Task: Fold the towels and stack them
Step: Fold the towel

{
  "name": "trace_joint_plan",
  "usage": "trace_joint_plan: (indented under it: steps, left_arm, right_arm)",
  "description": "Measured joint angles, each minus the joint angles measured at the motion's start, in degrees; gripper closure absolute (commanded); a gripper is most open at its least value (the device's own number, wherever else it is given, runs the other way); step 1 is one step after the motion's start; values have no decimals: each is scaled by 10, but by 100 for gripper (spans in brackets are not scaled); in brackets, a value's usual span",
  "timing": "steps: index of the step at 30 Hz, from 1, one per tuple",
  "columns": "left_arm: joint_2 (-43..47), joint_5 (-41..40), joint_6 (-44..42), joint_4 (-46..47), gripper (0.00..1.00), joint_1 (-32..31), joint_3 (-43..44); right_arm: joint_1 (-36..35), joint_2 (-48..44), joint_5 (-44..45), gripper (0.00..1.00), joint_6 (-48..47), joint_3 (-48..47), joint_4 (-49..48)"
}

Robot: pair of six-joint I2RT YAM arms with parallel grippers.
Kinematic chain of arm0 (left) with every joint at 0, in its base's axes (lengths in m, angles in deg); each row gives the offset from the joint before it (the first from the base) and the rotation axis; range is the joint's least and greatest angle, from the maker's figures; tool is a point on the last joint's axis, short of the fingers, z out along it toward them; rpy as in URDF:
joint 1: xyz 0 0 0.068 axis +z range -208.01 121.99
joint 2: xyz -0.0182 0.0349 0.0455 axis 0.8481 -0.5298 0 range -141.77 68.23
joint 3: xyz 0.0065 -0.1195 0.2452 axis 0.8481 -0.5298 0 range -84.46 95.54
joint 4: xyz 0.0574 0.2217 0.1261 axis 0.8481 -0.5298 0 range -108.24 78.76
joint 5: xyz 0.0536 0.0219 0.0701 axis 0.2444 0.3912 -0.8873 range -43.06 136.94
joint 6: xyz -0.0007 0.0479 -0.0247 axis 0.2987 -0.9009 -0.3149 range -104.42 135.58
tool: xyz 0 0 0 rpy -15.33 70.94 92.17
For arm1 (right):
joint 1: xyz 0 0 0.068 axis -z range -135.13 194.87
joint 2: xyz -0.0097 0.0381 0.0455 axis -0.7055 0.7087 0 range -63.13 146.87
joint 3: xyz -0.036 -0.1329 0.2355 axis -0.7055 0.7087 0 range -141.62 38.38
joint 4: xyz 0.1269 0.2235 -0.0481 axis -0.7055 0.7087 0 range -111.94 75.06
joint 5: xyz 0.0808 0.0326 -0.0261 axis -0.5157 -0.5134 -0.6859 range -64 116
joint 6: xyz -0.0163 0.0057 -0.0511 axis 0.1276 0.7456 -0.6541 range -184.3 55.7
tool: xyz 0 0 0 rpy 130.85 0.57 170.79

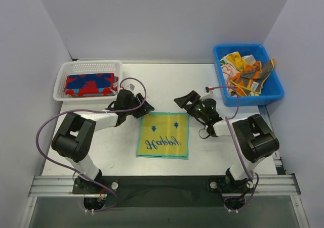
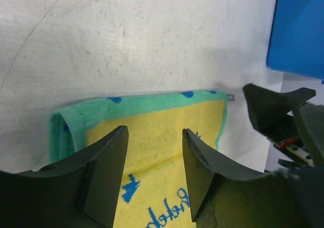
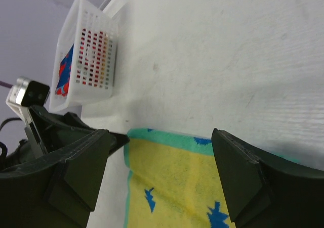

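Bright, even overhead light nearly washes out the white worktop (image 1: 167, 81); shadows on it are faint, soft. Close up, the left claw (image 2: 154, 137) looks dark, slightly blurred.

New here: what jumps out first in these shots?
A teal-bordered yellow towel lies flat in the middle, left gripper and right gripper open by its far corners. A folded red-and-blue towel sits in the white mesh basket far left; crumpled towels fill the blue bin far right.
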Motion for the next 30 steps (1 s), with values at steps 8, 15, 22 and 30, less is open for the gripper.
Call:
trace_joint_plan:
  steps: [8,15,22,30]
  left_arm:
    - [-31,-11,-24,-8,58,1,44]
    - [-77,-19,-33,4,63,10,26]
    - [-76,-17,-36,62,56,32,-4]
    - [-55,-17,-33,113,23,48,-34]
  right_arm:
    - [-44,36,-30,23,26,3,1]
    - [-35,92,-30,23,61,38,-89]
    - [-21,123,-37,23,79,46,-161]
    - [-10,125,-47,22,76,45,-166]
